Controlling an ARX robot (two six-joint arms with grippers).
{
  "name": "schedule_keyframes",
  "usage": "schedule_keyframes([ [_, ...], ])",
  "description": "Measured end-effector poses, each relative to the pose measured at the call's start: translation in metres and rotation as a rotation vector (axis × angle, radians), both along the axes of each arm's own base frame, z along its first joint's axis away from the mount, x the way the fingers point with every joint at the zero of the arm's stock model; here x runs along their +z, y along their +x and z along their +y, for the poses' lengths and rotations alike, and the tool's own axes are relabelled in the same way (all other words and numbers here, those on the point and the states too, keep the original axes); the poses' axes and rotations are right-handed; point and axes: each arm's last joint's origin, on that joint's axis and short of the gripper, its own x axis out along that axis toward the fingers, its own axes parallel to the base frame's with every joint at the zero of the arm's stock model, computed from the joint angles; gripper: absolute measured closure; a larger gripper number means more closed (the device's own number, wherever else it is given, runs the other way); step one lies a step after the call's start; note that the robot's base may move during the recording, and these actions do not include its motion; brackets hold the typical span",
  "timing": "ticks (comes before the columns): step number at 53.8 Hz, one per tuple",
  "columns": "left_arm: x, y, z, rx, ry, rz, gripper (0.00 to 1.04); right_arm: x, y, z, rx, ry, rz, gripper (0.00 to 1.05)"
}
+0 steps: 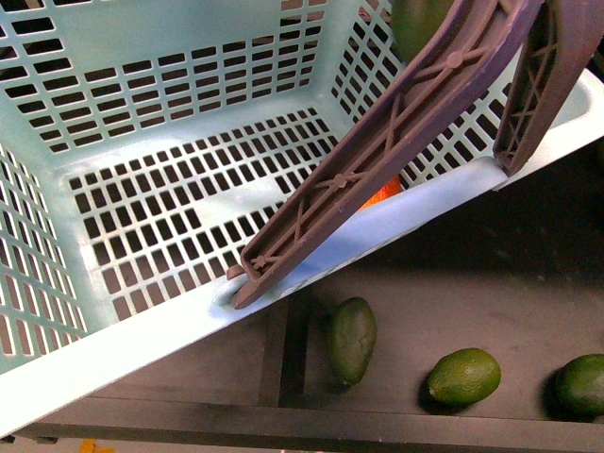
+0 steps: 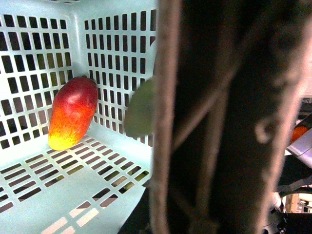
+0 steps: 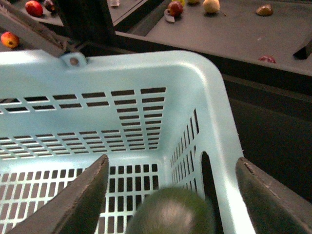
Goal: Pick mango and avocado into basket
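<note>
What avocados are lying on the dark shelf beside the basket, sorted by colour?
Dark olive-green avocado: 1
Bright green avocados: 2
Total: 3

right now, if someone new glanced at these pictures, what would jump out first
The turquoise basket fills the front view, its brownish-grey handle slanting across it. Inside, a red-to-yellow mango leans in a corner. A blurred green avocado shows between the right gripper's spread fingers, over the basket.
</note>
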Motion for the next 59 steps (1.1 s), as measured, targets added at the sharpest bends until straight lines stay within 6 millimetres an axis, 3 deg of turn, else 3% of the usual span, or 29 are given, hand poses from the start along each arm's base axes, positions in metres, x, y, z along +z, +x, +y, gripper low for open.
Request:
schedule_keyframes([
  [5,0.000,0.000,0.000,-0.001,0.001,-0.001,1.01,0.004,0.002,-0.003,-0.066,0.014,-0.007,0.08],
  [13,0.000,0.000,0.000,0.004,0.003,-0.002,1.01,0.010,0.007,-0.018,-0.186,0.028,-0.011,0.09],
  [18,0.000,0.000,0.000,0.005,0.006,-0.004,1.01,0.012,-0.002,-0.031,-0.470,0.052,-0.192,0.22],
  [22,0.000,0.000,0.000,0.002,0.004,-0.003,1.01,0.007,-0.016,-0.048,-0.596,0.067,-0.254,0.33],
  [26,0.000,0.000,0.000,-0.001,-0.001,0.000,1.01,0.003,-0.027,-0.063,-0.627,0.071,-0.273,0.41],
  [28,0.000,0.000,0.000,-0.001,-0.003,0.002,1.01,-0.002,-0.041,-0.079,-0.649,0.072,-0.282,0.50],
  [34,0.000,0.000,0.000,0.002,0.002,-0.001,1.01,-0.016,-0.066,-0.104,-0.648,0.062,-0.274,0.71],
  [46,0.000,0.000,0.000,0.000,0.000,0.000,1.01,-0.032,-0.099,-0.129,-0.644,0.050,-0.262,1.03],
  [59,0.000,0.000,0.000,0.006,0.004,-0.002,1.01,-0.042,-0.125,-0.147,-0.651,0.051,-0.264,1.03],
])
